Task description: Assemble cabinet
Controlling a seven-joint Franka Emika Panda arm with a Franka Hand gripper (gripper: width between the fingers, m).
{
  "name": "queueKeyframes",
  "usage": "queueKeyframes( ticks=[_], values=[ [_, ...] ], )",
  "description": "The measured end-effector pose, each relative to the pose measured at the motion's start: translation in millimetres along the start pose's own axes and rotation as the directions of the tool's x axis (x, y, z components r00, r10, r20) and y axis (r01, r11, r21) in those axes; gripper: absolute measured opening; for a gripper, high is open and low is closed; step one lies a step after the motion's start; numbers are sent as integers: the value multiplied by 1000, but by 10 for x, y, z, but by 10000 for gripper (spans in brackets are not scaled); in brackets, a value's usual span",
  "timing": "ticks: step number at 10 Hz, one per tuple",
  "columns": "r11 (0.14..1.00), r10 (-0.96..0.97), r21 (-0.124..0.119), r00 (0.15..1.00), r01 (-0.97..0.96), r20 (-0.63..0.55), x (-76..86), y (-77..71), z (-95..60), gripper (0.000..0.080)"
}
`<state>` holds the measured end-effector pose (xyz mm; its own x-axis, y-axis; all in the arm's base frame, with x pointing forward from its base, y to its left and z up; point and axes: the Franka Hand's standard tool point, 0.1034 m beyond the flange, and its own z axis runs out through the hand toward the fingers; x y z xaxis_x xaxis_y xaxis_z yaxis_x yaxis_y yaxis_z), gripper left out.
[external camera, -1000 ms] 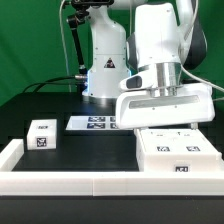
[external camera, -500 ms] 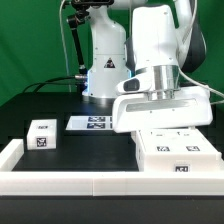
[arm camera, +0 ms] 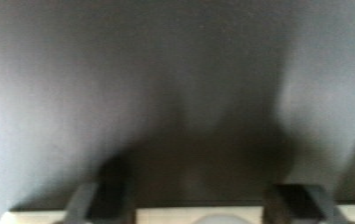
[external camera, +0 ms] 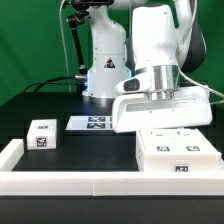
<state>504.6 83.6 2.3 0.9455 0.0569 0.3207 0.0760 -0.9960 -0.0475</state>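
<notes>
The cabinet's large white box body (external camera: pixel 178 152) with tag markers lies at the exterior view's right, near the front rail. A smaller white panel block (external camera: pixel 42 134) with tags stands at the left. My gripper (external camera: pixel 165 126) hangs low, directly over the back edge of the box body; its fingertips are hidden there. In the wrist view my gripper (arm camera: pixel 200 202) shows two dark fingers (arm camera: pixel 103 200) wide apart, with a blurred white surface (arm camera: pixel 209 217) low between them. I see nothing clamped between the fingers.
The marker board (external camera: pixel 92 123) lies flat behind the middle of the table. A low white border rail (external camera: pixel 100 185) runs along the front and left edges. The robot's white base (external camera: pixel 105 70) stands behind.
My gripper hand has shifted slightly to the exterior view's left and a little lower over the box body, then stayed still. The parts have not moved.
</notes>
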Motion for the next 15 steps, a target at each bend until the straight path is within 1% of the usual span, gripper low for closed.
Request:
queueKeyframes(
  ticks=[1,2,3,6,7,9,10,12,14,15],
  values=[
    [1000,-14,-1,1000,14,3,-13,9,2,204],
    [1000,-15,-1,1000,15,3,-14,4,3,79],
    [1000,-15,0,1000,15,5,-17,4,4,18],
    [1000,-16,0,1000,16,5,-18,3,4,2],
    [1000,-25,1,1000,25,18,-20,8,-21,2],
    [999,-33,7,999,32,41,69,35,-292,2],
    [999,-42,10,998,41,52,111,45,-401,2],
    [999,-52,13,996,51,66,169,93,-520,2],
    [998,-53,17,996,52,72,232,83,-657,2],
    [998,-54,24,994,52,95,250,63,-720,2]
  ],
)
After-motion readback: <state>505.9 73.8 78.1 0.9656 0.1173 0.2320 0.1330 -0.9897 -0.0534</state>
